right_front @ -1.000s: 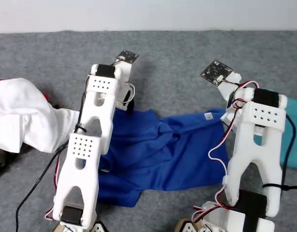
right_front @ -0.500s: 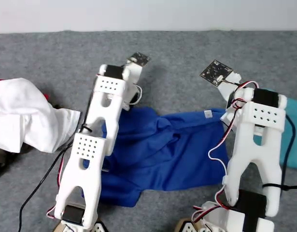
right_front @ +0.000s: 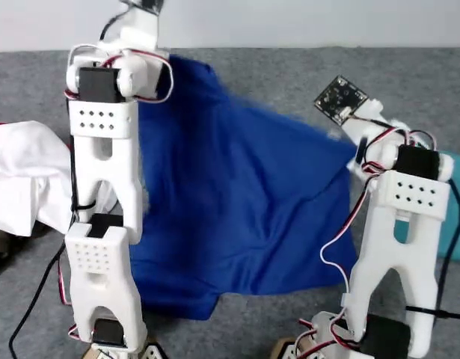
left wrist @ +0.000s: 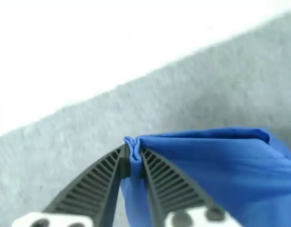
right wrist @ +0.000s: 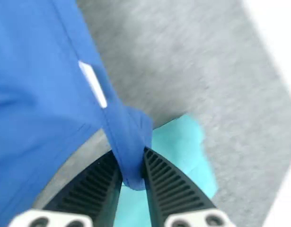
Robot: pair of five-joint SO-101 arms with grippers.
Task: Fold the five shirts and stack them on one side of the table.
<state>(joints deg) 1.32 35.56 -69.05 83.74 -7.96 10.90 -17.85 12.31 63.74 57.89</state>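
the left pincer is seen clamped on a bunched edge of the blue shirt, which is held up near the far edge of the counter. the right pincer is likewise closed on another edge of the same shirt, close to a small white label, at the right side of the counter. between the two grips the blue cloth is stretched into a broad sheet over the middle of the counter. its near hem rests on the grey surface, and a few creases are drawn toward the right grip.

a white shirt is found crumpled at the left edge, beside the left arm. a teal shirt lies at the right edge, partly covered by the right arm and just beyond the right pincer.

the task is judged to be at an early stage. the blue shirt is being spread, and no fold has been made in it. the white shirt is unfolded, the state of the teal one cannot be told, and no neat stack is formed on either side. five shirts can be counted, so most of the folding and all of the stacking is taken to be left.
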